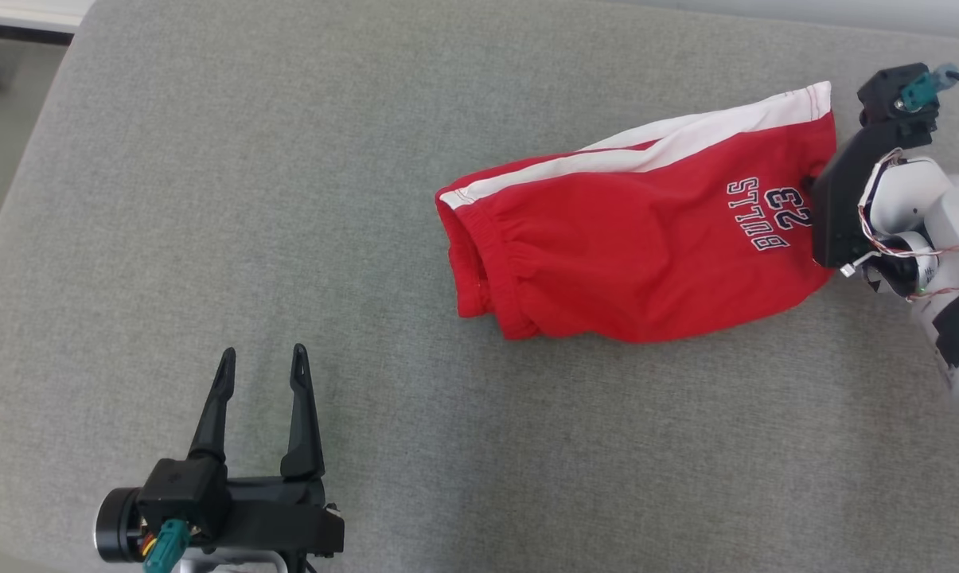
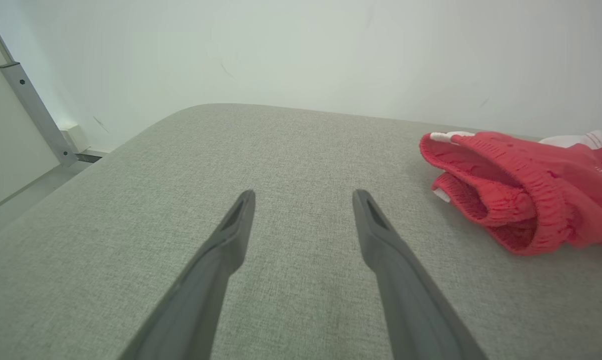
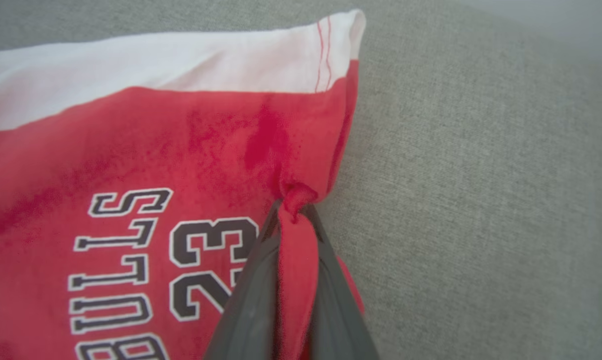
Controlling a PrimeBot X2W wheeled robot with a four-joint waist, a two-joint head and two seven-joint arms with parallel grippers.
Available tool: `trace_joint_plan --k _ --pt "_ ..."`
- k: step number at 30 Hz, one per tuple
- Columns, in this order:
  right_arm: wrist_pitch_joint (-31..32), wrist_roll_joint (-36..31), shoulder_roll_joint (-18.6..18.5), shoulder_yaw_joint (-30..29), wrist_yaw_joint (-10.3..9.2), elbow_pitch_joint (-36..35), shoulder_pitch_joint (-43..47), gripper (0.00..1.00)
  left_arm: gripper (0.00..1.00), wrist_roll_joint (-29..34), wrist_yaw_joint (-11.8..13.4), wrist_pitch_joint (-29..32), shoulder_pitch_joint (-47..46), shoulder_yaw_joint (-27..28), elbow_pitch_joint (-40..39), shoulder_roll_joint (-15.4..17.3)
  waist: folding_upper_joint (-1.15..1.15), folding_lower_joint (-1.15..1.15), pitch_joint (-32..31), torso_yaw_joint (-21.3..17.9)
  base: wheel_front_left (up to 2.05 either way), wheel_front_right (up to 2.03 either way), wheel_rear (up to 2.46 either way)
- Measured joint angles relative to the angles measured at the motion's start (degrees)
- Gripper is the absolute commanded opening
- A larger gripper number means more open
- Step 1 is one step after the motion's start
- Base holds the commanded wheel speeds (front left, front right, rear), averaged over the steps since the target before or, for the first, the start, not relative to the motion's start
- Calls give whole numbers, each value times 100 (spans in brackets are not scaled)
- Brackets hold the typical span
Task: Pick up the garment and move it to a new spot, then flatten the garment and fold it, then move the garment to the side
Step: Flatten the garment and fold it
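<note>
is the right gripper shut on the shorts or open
Shut on the red shorts: the right gripper has a fold of hem fabric pinched between its fingers.

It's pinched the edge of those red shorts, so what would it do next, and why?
Probably lift the right gripper: it is shut on a fold at the hem of the red shorts, while the rest lies on the grey surface. The left gripper is open, apart from them.

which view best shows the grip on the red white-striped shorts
Right wrist view: the right gripper is shut on a bunched fold at the hem of the red white-striped shorts. Head view hides the pinch behind the gripper's body; left wrist view shows the waistband end.
</note>
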Motion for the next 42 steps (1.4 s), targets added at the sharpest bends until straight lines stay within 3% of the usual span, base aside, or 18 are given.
trace_joint_plan --k 13,22,33,42 --pt "-595 -377 -497 -613 18 -369 685 0 100 157 -162 0 49 166 144 -71 0 0 -298 -350 0 0 0" --pt "-933 -1160 -768 -1382 16 -637 943 0 100 181 -241 0 103 168 233 -125 0 0 -582 -561 0 0 0" --pt "-147 -1648 183 -1718 18 -1954 1256 0 100 187 -300 0 154 187 316 -176 0 -1 -830 -521 0 0 0" --pt "316 -1928 906 -1600 18 -2153 1254 0 100 163 -343 0 173 163 347 -223 0 0 -820 -309 0 0 0"
